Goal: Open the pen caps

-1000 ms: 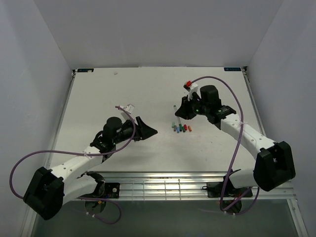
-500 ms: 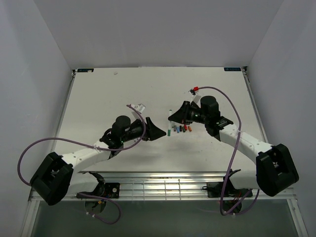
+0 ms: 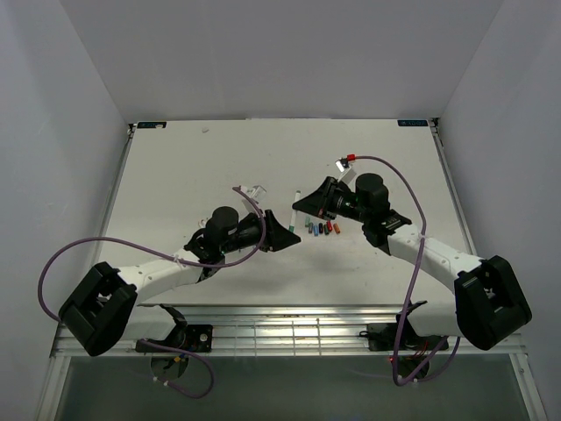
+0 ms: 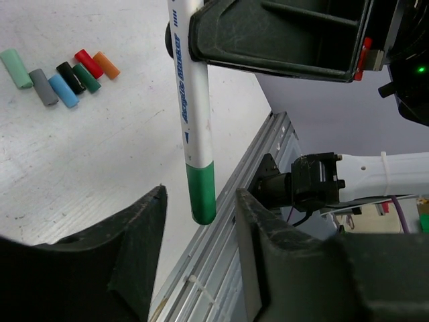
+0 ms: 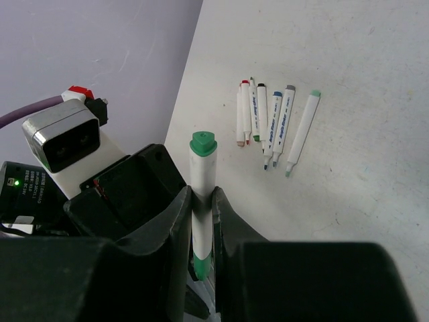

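Note:
My right gripper point(image 5: 201, 194) is shut on a white marker pen point(image 5: 201, 171) and holds it above the table. The pen's green cap point(image 4: 202, 194) hangs at its lower end. It sits between the open fingers of my left gripper point(image 4: 201, 215), with a gap on each side. In the top view the two grippers meet at the table's middle, left point(image 3: 289, 233) and right point(image 3: 300, 203), with the pen point(image 3: 292, 221) between them. Several loose caps point(image 4: 60, 72) in green, grey, blue, black, red and orange lie in a row on the table; they also show in the top view point(image 3: 321, 230).
Several uncapped white pens point(image 5: 271, 121) lie side by side on the table in the right wrist view. The metal rail at the table's near edge point(image 4: 221, 248) runs below the cap. Purple cables loop from both arms.
Both arms have closed in on each other. My right gripper carried the pen left. My left gripper moved right until its open fingers stand around the green cap.

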### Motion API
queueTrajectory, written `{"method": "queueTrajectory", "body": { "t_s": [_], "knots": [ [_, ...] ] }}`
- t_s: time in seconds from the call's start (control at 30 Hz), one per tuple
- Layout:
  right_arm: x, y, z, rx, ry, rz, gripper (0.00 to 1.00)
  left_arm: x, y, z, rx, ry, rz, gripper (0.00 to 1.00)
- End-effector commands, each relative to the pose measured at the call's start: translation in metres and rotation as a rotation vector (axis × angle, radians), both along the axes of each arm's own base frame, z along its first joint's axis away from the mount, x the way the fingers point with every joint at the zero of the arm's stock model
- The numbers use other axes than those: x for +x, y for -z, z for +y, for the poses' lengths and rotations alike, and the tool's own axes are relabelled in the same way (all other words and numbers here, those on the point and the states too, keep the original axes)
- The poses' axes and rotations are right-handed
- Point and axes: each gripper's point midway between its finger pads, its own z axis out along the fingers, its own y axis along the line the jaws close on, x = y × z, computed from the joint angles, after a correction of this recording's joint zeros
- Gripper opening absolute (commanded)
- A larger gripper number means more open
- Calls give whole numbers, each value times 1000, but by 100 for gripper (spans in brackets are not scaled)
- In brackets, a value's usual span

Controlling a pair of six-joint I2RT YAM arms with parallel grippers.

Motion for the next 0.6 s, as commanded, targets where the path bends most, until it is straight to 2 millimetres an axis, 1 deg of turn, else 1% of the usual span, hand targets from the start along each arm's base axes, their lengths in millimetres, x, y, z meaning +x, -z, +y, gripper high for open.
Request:
{"method": "queueTrajectory", "body": {
  "t_s": [0.0,0.07,0.1,0.17,0.2,0.27,0.3,0.33,0.37,0.4,0.47,0.5,0.53,0.57],
  "knots": [
    [-2,-16,4,43,-2,-35,8,2,-22,-3,-42,-4,-58,52],
    [-5,-16,5,42,-5,-35,8,2,-23,-2,-45,-4,-61,45],
    [-6,-15,5,40,-4,-37,8,2,-25,-2,-48,-4,-64,32],
    [-7,-16,5,37,-7,-45,8,1,-24,-3,-47,3,-60,21],
    [-8,-16,5,34,-15,-54,8,0,-24,-3,-48,6,-59,12],
    [-10,-17,6,33,-32,-67,8,-1,-22,-3,-46,12,-55,0],
    [-13,-17,8,32,-56,-72,9,-1,-22,-2,-45,9,-56,0],
    [-14,-15,8,29,-67,-74,14,-2,-23,-2,-48,12,-58,0],
    [-15,-17,9,33,-79,-83,25,-3,-24,-2,-50,12,-60,0],
    [-18,-14,9,28,-89,-81,48,-3,-24,-1,-50,9,-63,0],
    [-21,-13,9,24,-102,-91,64,-3,-26,1,-54,2,-69,0],
    [-22,-12,9,19,-105,-94,79,-2,-28,1,-57,0,-73,0],
    [-24,-12,10,10,-114,-120,87,-3,-28,1,-58,2,-74,0],
    [-23,-13,10,1,-108,-141,99,-3,-30,1,-61,1,-74,0]
  ]
}}
